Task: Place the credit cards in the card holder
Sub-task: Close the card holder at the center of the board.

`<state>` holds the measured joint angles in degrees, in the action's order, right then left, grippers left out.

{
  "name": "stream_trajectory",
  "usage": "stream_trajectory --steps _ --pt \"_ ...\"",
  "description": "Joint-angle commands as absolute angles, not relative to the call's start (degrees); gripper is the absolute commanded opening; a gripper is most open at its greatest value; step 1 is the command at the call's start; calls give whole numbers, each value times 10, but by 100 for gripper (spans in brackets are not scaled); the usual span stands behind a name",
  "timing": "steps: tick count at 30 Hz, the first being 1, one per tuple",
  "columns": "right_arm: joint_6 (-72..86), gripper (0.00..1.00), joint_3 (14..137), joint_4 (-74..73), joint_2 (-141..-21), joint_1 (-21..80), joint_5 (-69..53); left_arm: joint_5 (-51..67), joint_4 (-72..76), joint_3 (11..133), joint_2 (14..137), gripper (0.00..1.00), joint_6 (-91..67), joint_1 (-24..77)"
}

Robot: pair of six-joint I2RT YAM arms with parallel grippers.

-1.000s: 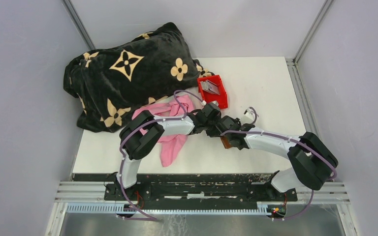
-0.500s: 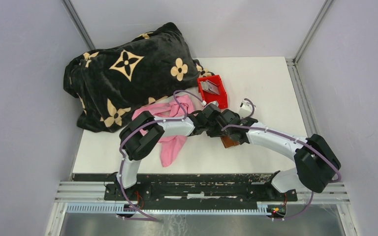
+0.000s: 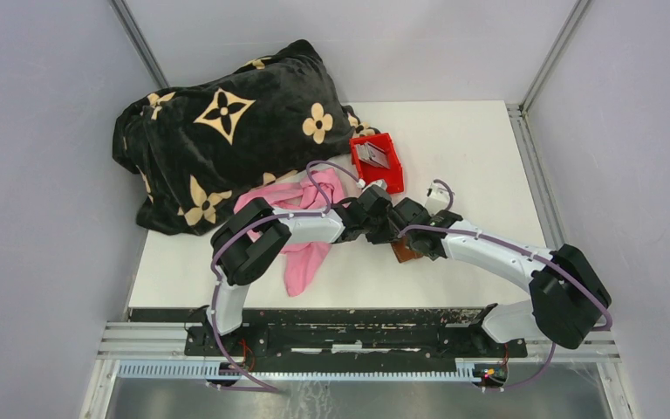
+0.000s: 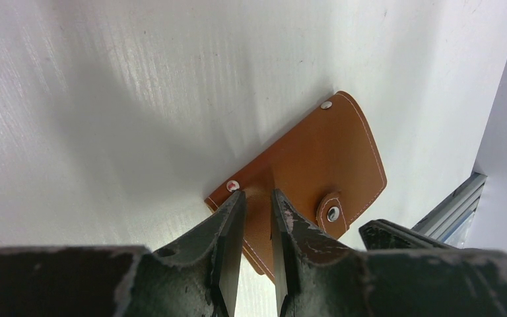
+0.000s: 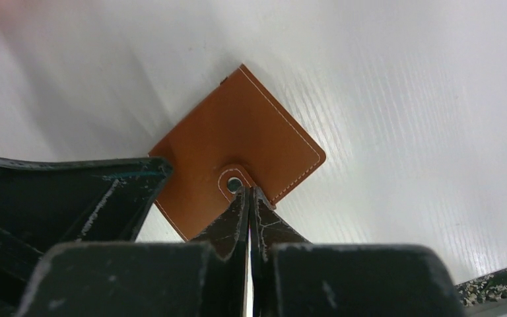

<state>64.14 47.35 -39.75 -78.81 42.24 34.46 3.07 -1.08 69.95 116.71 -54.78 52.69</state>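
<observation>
A white counter (image 3: 471,148) is carrying everything. A black blanket (image 3: 227,131) with cream flowers is slumping over its far left corner, and a pink cloth (image 3: 301,257) is lying just beside it, reaching toward the near edge. Both arms are stretching in to the middle and meeting just in front of a red bin (image 3: 396,166). The credit cards (image 3: 372,155) are lying inside the bin, grey-silver. The card holder (image 4: 333,155) is lying flat on the counter near the bin, mostly hidden under the two wrists from above. The left jaws are standing partly spread, fingertips (image 4: 232,206) flanking a strip of the holder's brown leather; whether they are gripping it I cannot tell. The right jaws are pressing together, fingertips (image 5: 237,205) touching the snap tab (image 5: 233,179); whether the tab is being pinched between them I cannot tell.
</observation>
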Motion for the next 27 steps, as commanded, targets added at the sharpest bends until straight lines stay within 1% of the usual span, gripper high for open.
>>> stream_trajectory --steps 1,9,22,27 --pt "632 1 466 -391 -781 422 323 -59 -150 649 1244 32 -496 528" --pt "635 1 462 -367 -805 421 308 -59 -150 647 1245 32 -494 530" --pt "637 1 479 -383 -775 421 339 -53 -144 646 1250 32 -494 530" --pt "636 1 484 -385 -761 421 347 -46 -141 646 1252 30 -500 530"
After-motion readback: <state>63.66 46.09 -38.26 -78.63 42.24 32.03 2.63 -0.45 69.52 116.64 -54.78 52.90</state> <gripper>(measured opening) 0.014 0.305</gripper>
